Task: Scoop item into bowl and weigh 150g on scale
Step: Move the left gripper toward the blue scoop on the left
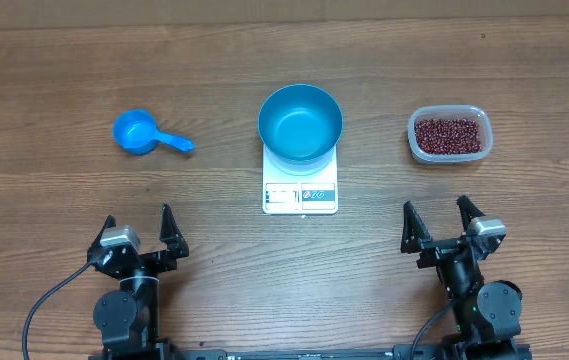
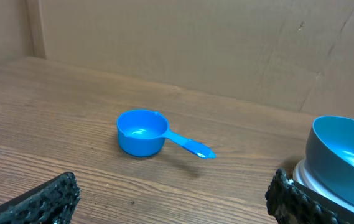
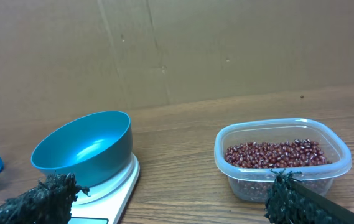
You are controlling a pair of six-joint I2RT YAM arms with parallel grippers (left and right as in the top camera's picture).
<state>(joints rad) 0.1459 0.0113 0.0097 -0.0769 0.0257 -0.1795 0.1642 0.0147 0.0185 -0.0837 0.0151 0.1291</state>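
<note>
The blue bowl (image 1: pixel 300 122) (image 3: pixel 83 149) (image 2: pixel 344 155) stands empty on the white scale (image 1: pixel 300 192) (image 3: pixel 111 193) at the table's middle. Dark red beans (image 1: pixel 450 135) (image 3: pixel 273 154) fill a clear plastic tub (image 1: pixel 448 150) (image 3: pixel 282 180) to its right. A small blue handled scoop (image 1: pixel 142 132) (image 2: pixel 144 132) lies to the left, handle pointing right. My left gripper (image 1: pixel 140 228) (image 2: pixel 173 202) is open near the front edge, well short of the scoop. On the right side, my right gripper (image 1: pixel 443 222) (image 3: pixel 170 199) is open too, in front of the tub, holding nothing.
A cardboard wall (image 2: pixel 195 43) (image 3: pixel 195 50) rises behind the wooden table (image 1: pixel 54 70). Both arm bases sit at the front edge.
</note>
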